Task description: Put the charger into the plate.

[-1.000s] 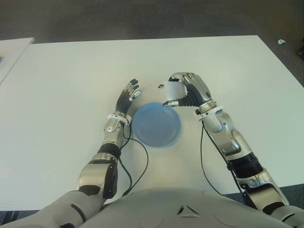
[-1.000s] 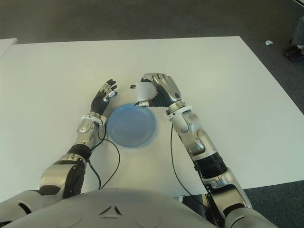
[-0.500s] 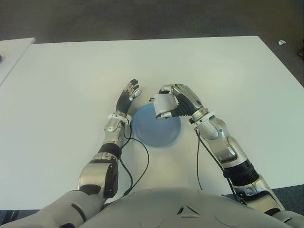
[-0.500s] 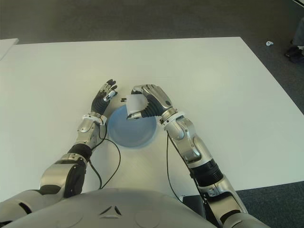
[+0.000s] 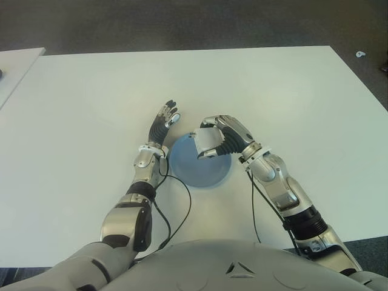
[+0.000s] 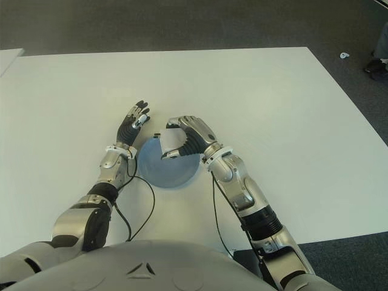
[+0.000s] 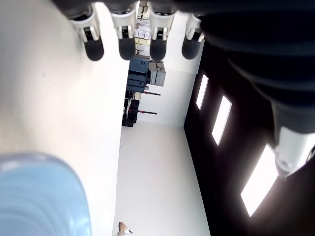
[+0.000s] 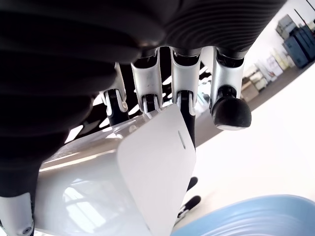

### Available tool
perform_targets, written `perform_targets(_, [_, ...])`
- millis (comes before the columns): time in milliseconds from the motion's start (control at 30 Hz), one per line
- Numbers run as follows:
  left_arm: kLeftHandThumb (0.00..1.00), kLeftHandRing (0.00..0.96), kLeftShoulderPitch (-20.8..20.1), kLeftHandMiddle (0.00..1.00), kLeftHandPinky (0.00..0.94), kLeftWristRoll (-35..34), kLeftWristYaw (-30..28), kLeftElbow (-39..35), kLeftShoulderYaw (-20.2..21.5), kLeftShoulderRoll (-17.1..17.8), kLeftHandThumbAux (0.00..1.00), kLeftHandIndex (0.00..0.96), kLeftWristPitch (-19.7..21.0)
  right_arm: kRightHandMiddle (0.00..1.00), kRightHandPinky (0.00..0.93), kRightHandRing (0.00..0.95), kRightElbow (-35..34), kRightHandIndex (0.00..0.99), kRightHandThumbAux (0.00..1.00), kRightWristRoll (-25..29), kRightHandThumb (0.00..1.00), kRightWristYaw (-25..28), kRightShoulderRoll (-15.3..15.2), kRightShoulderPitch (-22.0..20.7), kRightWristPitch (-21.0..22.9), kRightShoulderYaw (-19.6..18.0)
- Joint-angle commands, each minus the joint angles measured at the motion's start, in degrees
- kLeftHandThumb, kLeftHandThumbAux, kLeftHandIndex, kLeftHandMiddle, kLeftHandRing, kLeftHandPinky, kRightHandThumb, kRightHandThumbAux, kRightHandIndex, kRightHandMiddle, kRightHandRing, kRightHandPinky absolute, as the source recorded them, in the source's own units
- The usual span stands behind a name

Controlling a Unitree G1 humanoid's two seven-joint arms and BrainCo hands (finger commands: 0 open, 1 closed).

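The white table [image 5: 291,85] spreads wide in front of me, and near its middle, close to my body, sits the blue plate [image 5: 200,165], the place I have to reach. My right hand [image 5: 225,136] is the one at work: it hangs over the far part of the plate, fingers curled round the white charger [image 5: 207,143], thumb on one side and the other fingers on the opposite face, as my right wrist view shows with the flat white body [image 8: 157,167] filling the palm. So the charger is in my right hand, held above the plate rather than lying on it, and the plate is below and slightly toward me from the hand; I judge the move left is a short lowering, then letting the fingers go. The charger's broad face looks tilted, and a small dark bit shows at its far-left corner, perhaps the prongs, though I cannot tell for certain. How much air remains between charger and plate I cannot read from above. My left hand [image 5: 164,122] shows just beside the plate's left rim, fingers spread and pointing away from me, holding nothing; it is near the plate but has no part in this step.
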Motion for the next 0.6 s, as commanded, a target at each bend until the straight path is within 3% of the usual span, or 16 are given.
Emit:
perform_targets(33, [0.032,0.061,1.5,0.061,0.083,0.0,-0.3,1.3,0.0,-0.3,0.528,0.0,1.9,0.538,0.846,0.858,2.5,0.406,0.674,-0.4,0.857,-1.0,0.7,0.5,-0.9,0.6])
perform_targets(600, [0.042,0.051,1.7,0.06,0.062,-0.5,-0.3,1.0,0.3,-0.7,0.518,0.0,2.0,0.537,0.841,0.855,10.1,0.403,0.675,2.2,0.857,-5.1,2.8,-1.4,-5.0,-1.1])
